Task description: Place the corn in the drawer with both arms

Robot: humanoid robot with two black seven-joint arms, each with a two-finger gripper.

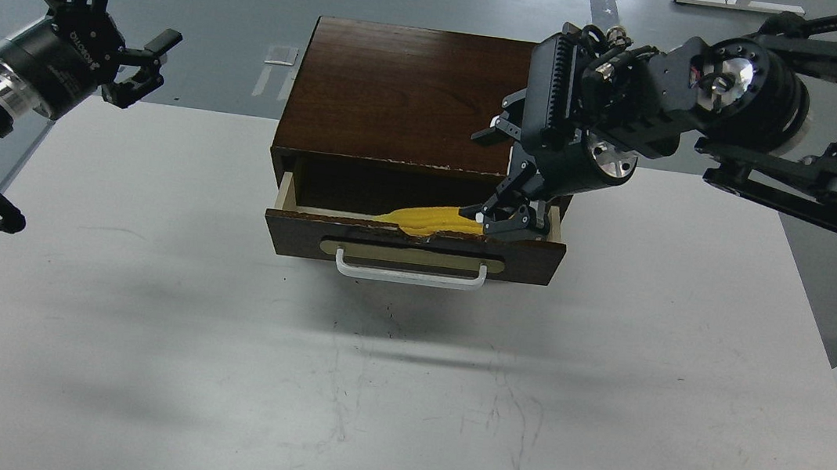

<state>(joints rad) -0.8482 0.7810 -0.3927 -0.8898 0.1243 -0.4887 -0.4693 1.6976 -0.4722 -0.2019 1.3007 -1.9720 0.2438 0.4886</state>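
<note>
Standing on a white table (136, 360), the drawer (414, 246) holds corn (432, 219).

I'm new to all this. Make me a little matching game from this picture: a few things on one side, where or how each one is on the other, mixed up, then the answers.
Things:
1. corn
2. drawer
3. left gripper
4. right gripper

States:
A. raised off to the side, fingers spread, holding nothing
B. pulled partly out of the cabinet
C. lying inside the open drawer
D. open above the drawer at the corn's end

Pairs: 1-C, 2-B, 3-A, 4-D
</note>
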